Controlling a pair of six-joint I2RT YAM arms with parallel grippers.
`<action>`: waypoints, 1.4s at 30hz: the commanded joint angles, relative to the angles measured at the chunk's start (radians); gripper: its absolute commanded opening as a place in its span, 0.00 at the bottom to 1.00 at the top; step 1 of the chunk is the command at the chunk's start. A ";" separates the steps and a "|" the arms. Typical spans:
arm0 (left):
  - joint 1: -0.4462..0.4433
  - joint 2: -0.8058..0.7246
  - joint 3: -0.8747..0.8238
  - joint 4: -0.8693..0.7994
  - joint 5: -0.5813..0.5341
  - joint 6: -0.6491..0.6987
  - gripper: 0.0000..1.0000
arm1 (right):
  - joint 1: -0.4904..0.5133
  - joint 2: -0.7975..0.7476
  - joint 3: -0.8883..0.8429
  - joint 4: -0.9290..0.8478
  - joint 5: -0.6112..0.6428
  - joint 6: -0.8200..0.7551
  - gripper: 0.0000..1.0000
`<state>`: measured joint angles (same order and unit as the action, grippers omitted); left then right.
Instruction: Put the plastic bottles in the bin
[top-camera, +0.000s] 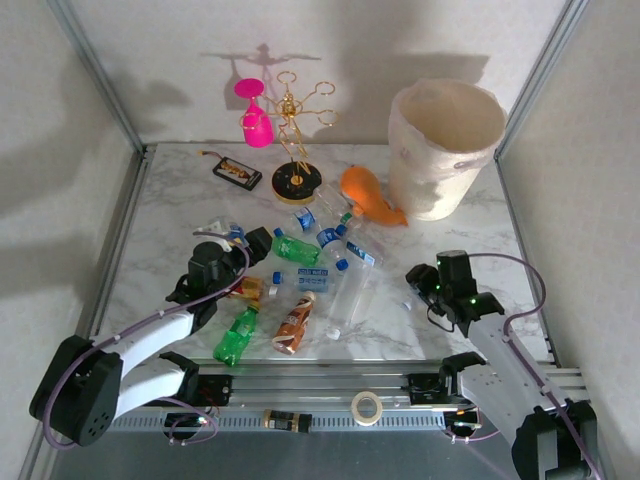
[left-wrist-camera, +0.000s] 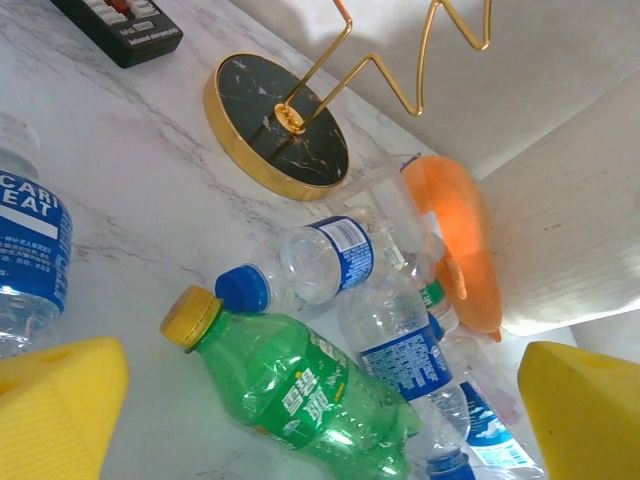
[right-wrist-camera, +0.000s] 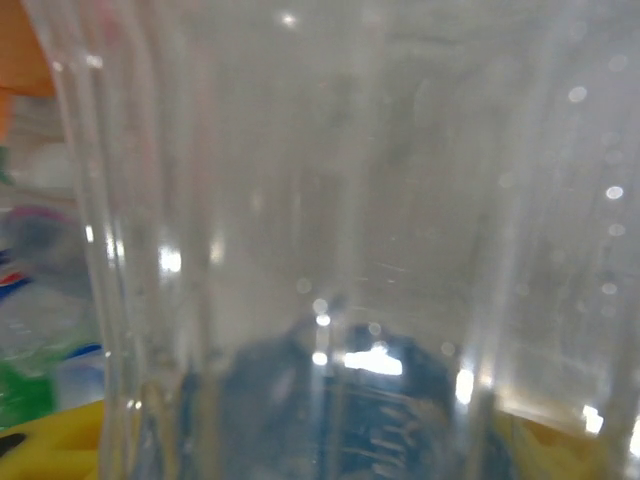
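The marble bench (top-camera: 160, 240) carried the lot, and the bin (top-camera: 445, 150) stood tall at its far right corner. The plastic bottles (top-camera: 300, 250) lay in a loose heap well to the left of the bin and nearer the arms, so most of the job looked to be ahead. The right gripper (top-camera: 418, 288) sat in front of the bin, the closer of the two to it. Its fingers were clamped on a clear bottle (right-wrist-camera: 320, 200), the plastic pressed right up against the wrist camera. The pick looked made, then. The next move called for a lift, a carry up to the bin's rim and a release above the opening. The left gripper (top-camera: 243, 243) hovered at the side of the heap away from the bin, fingers (left-wrist-camera: 60, 400) wide apart, with a green bottle (left-wrist-camera: 300, 390) just below them.
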<state>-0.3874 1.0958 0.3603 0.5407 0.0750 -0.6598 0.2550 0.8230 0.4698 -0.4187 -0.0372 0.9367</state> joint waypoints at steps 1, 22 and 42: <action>-0.007 -0.037 -0.006 0.010 0.018 -0.043 1.00 | 0.011 -0.018 0.062 0.116 -0.061 -0.081 0.38; -0.008 -0.116 0.001 -0.049 0.046 -0.086 1.00 | 0.073 0.223 0.604 0.354 -0.229 -0.415 0.39; -0.008 -0.083 0.008 -0.066 0.080 -0.015 1.00 | -0.160 0.701 1.106 0.475 0.095 -0.527 0.40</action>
<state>-0.3874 1.0145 0.3462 0.4778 0.1314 -0.7025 0.1139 1.4967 1.5303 -0.0139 -0.0372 0.4423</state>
